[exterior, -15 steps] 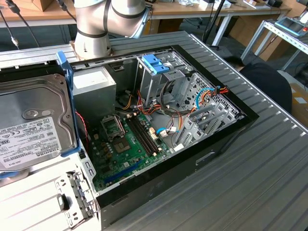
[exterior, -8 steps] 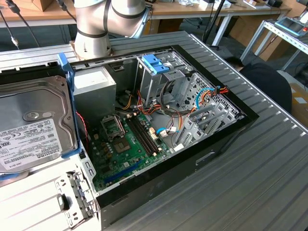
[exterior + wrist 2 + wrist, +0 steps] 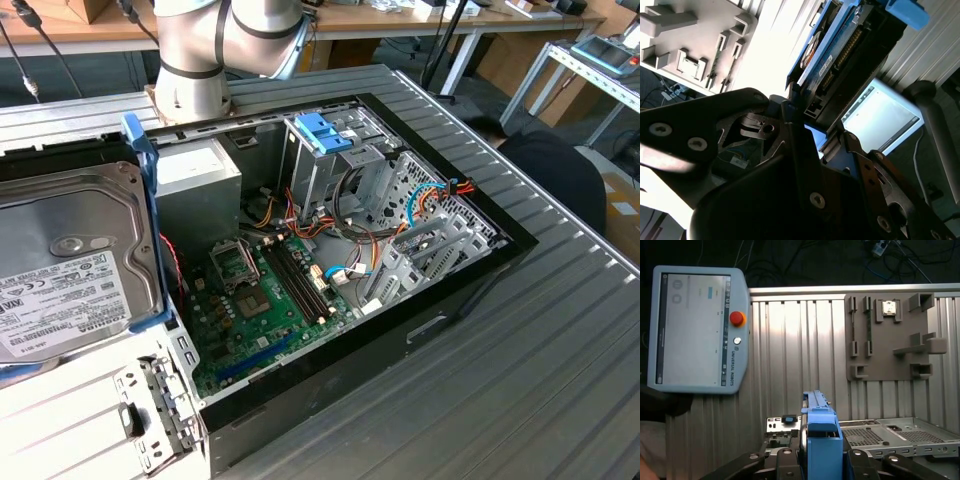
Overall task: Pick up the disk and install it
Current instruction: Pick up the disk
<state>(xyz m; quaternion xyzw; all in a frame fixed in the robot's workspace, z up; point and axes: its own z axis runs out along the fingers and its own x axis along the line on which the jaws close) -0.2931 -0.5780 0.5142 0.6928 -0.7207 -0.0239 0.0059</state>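
The disk (image 3: pixel 70 260), a grey metal drive in a light blue carrier, hangs in the air at the exterior view's left, above the table beside the open computer case (image 3: pixel 470 275). In both wrist views my gripper (image 3: pixel 822 457) is shut on one end of the disk (image 3: pixel 822 432). Its black fingers (image 3: pixel 790 130) clamp the carrier's edge, and the disk (image 3: pixel 840 50) stands out edge-on beyond them. The metal drive cage (image 3: pixel 310 175) with a blue latch (image 3: pixel 322 133) stands at the back of the case, well away from the disk.
The arm's base (image 3: pixel 195 70) stands behind the case. A teach pendant (image 3: pixel 695 330) and a grey fixture plate (image 3: pixel 890 340) lie on the ribbed table. The ribbed table lies under the disk. Motherboard and cables fill the case floor.
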